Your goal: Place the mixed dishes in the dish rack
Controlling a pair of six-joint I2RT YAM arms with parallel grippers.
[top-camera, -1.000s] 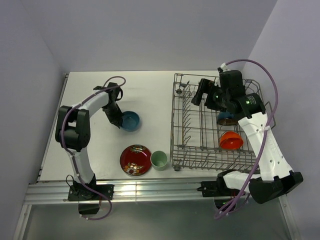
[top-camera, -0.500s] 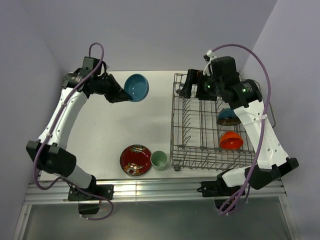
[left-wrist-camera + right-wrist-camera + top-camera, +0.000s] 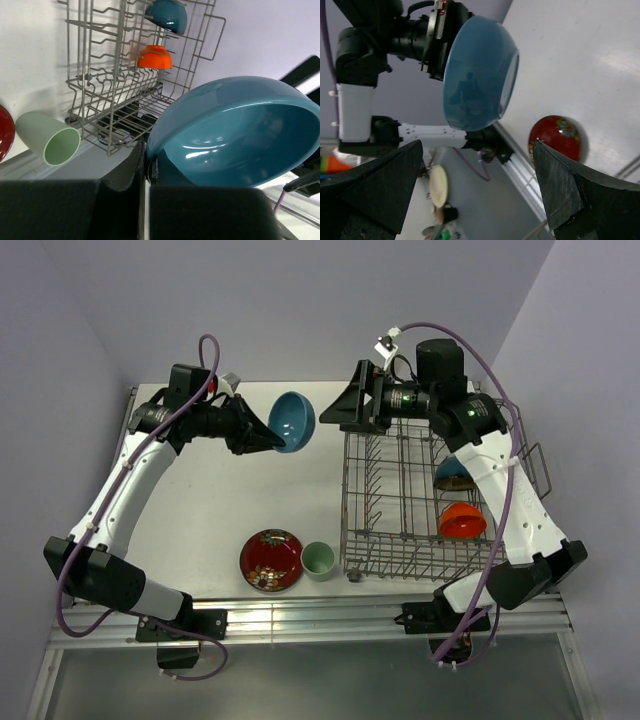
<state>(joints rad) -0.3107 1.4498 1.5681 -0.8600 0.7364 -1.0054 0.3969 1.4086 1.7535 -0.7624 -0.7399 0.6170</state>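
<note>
My left gripper (image 3: 272,440) is shut on the rim of the blue bowl (image 3: 293,421) and holds it tilted in the air, left of the dish rack (image 3: 346,490). In the left wrist view its jaws (image 3: 146,160) pinch the bowl's rim (image 3: 235,130). My right gripper (image 3: 345,410) is open wide and empty above the rack's far left corner, facing the bowl (image 3: 477,75) with a small gap. The orange-red bowl (image 3: 461,521) and a dark, bluish-looking bowl (image 3: 453,474) sit in the rack's right side. The red patterned plate (image 3: 271,560) and pale green cup (image 3: 318,560) stand on the table.
The rack has upright tines and wheels at its near corners (image 3: 353,576). The cup stands just left of the rack's near left corner, touching the plate. The white table (image 3: 190,500) ends at a metal rail (image 3: 300,615) in front. Purple walls close in on three sides.
My left arm lifted the blue bowl off the table and carried it up and right toward the rack. My right gripper moved left, out past the rack's far left corner, toward the bowl.
</note>
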